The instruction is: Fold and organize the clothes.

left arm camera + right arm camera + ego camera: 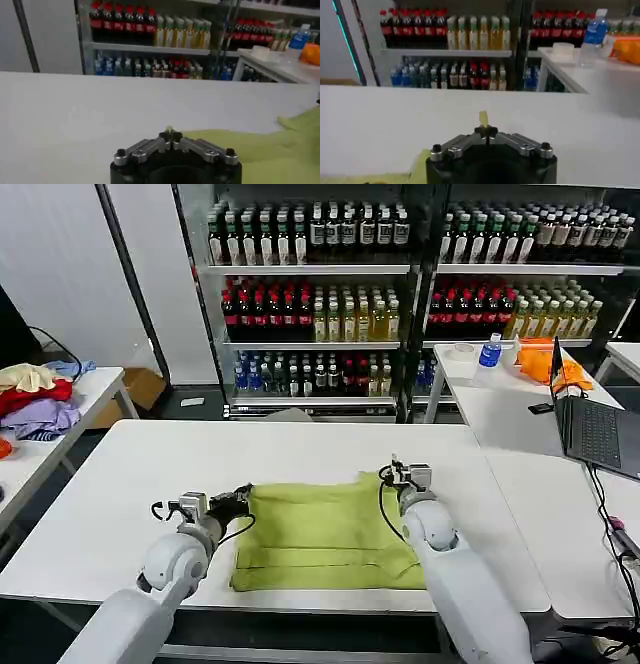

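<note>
The clothes are one lime T-shirt point(320, 536) lying folded into a rough rectangle on the white table point(120, 474), near its front edge. My left gripper point(243, 497) sits at the shirt's far left corner, shut on a bit of the fabric. In the left wrist view that gripper point(170, 134) pinches a small lime tip, and the shirt point(265, 147) spreads beyond it. My right gripper point(401, 473) is at the shirt's far right corner. In the right wrist view it point(486, 131) is shut on a strip of the shirt point(483, 119) that sticks up between its tips.
A side table at the left holds a pile of red, purple and cream garments point(35, 399). The right table carries a laptop point(598, 434), an orange cloth point(548, 359) and a water bottle point(490, 350). Shelves of drinks point(310, 304) stand behind.
</note>
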Controlling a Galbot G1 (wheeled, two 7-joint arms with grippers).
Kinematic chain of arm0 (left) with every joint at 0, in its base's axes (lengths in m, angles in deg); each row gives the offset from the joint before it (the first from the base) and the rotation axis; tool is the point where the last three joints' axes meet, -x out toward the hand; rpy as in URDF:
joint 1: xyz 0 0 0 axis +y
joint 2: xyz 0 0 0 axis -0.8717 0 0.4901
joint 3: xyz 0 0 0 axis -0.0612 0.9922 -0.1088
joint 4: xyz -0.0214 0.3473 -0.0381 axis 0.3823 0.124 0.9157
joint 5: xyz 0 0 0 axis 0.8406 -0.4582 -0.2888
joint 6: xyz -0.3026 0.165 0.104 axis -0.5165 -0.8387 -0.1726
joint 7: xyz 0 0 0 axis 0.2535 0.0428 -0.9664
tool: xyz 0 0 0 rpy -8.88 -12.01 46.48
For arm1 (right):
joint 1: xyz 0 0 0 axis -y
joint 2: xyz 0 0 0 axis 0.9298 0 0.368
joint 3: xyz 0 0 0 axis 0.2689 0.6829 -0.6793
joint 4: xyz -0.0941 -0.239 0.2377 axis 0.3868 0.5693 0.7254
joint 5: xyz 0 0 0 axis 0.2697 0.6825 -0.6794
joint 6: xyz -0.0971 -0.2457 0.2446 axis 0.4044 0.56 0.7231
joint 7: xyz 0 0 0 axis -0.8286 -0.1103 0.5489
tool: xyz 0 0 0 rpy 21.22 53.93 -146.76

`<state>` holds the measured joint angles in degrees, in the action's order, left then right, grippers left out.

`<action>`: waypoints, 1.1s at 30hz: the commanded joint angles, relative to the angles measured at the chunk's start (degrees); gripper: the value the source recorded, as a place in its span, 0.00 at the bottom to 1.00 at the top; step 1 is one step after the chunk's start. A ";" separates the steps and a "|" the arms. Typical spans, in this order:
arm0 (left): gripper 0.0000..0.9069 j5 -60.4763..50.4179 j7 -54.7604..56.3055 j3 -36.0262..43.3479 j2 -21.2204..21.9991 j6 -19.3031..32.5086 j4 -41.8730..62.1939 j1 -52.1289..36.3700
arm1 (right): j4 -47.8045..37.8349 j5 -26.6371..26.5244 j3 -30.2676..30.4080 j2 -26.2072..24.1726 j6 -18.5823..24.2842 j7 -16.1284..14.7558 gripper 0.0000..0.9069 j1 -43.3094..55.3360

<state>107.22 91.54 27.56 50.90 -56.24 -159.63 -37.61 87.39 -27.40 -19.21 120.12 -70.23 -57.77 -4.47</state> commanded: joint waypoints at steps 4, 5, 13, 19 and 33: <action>0.02 1.55 -0.25 -3.96 -3.30 0.31 -9.62 8.73 | 19.86 -0.37 -4.49 -5.65 -0.13 -0.14 0.00 -13.69; 0.02 1.56 -0.24 -4.23 -3.45 0.27 -10.05 9.19 | 21.00 -0.41 -4.85 -5.91 -0.23 -0.15 0.00 -14.88; 0.02 0.12 -0.38 -5.18 -4.09 0.17 -14.14 13.18 | 29.70 -0.56 -9.61 -7.91 -0.92 -0.11 0.00 -24.07; 0.02 -1.46 -1.02 -5.20 -3.84 0.03 -15.93 15.61 | 32.17 -0.64 -12.71 -8.70 -1.00 -0.09 0.00 -28.32; 0.02 -4.08 -1.57 -7.00 -4.21 0.05 -16.93 21.48 | 34.67 -0.44 -14.94 -6.45 -1.31 0.46 0.00 -35.64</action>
<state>104.69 90.32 21.90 46.96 -56.27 -174.22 -21.31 119.10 -27.93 -32.35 113.31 -71.56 -57.44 -34.52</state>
